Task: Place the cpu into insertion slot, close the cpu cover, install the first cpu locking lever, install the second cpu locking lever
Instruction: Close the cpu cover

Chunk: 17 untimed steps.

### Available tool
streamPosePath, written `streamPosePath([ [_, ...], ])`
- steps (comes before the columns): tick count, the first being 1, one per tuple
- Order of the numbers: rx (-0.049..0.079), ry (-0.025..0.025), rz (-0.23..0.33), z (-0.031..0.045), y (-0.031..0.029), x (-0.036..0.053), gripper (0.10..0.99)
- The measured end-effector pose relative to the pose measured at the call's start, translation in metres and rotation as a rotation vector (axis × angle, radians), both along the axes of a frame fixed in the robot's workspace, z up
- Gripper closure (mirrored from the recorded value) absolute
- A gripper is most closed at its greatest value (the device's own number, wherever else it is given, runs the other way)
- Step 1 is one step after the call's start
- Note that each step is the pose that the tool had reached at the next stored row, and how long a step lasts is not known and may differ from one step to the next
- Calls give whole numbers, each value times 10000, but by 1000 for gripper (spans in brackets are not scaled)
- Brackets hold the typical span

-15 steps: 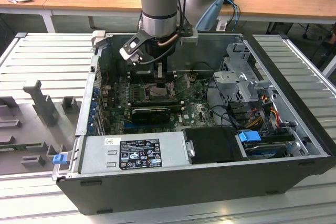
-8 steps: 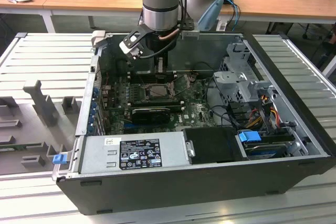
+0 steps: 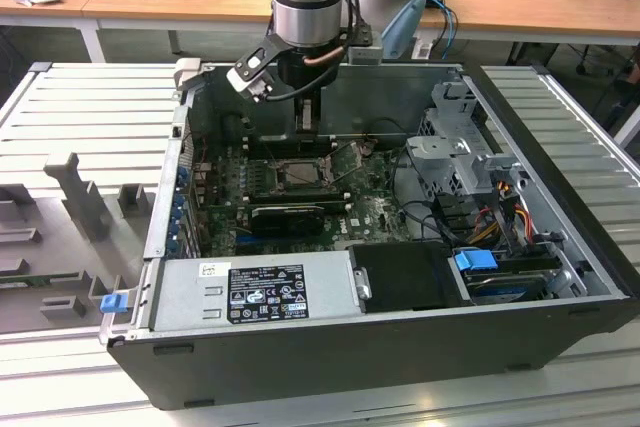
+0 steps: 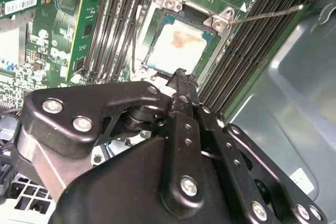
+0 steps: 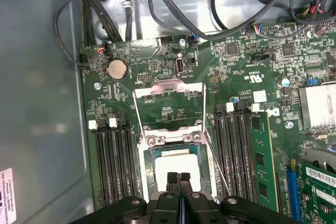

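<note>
Second wrist view: fingers [image 4: 182,85] pressed together, tips over the seated cpu's [image 4: 178,43] edge.

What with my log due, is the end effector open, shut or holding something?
End effector: shut, holding nothing, over the pale beige-silver square chip in its black-rimmed socket.

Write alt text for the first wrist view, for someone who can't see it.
The gripper, fingers shut, is poised over the cpu, a pale square chip seated in the insertion slot of a green motherboard. The cpu cover, a silver frame, is flipped open beyond the slot, with a thin locking lever unlatched beside it.
</note>
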<state>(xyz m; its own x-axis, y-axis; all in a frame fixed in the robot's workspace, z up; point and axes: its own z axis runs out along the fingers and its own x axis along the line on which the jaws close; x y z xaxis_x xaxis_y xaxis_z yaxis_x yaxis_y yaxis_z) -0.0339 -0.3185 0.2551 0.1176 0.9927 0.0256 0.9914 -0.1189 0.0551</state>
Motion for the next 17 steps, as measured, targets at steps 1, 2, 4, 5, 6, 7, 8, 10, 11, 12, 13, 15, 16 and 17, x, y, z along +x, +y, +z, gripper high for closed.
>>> streamPosePath([
  [1, 3, 0, 4, 0, 0, 22, 980],
  [2, 5, 0, 6, 0, 0, 35, 980],
  [4, 7, 0, 12, 0, 0, 60, 980],
  [5, 6, 0, 13, 0, 0, 68, 980],
  [6, 6, 0, 15, 0, 0, 75, 980],
  [7, 7, 0, 18, 0, 0, 92, 980],
  [8, 7, -1, 21, 0, 0, 101, 980],
  [10, 6, 0, 26, 0, 0, 129, 980],
  [11, 6, 0, 29, 0, 0, 137, 980],
  [12, 7, -1, 30, -1, 0, 142, 980],
  [13, 7, 0, 32, -1, 0, 150, 980],
  [15, 7, -1, 36, -1, 0, 172, 980],
  [16, 7, -1, 38, -1, 0, 189, 980],
  [17, 7, 0, 39, -1, 0, 199, 980],
])
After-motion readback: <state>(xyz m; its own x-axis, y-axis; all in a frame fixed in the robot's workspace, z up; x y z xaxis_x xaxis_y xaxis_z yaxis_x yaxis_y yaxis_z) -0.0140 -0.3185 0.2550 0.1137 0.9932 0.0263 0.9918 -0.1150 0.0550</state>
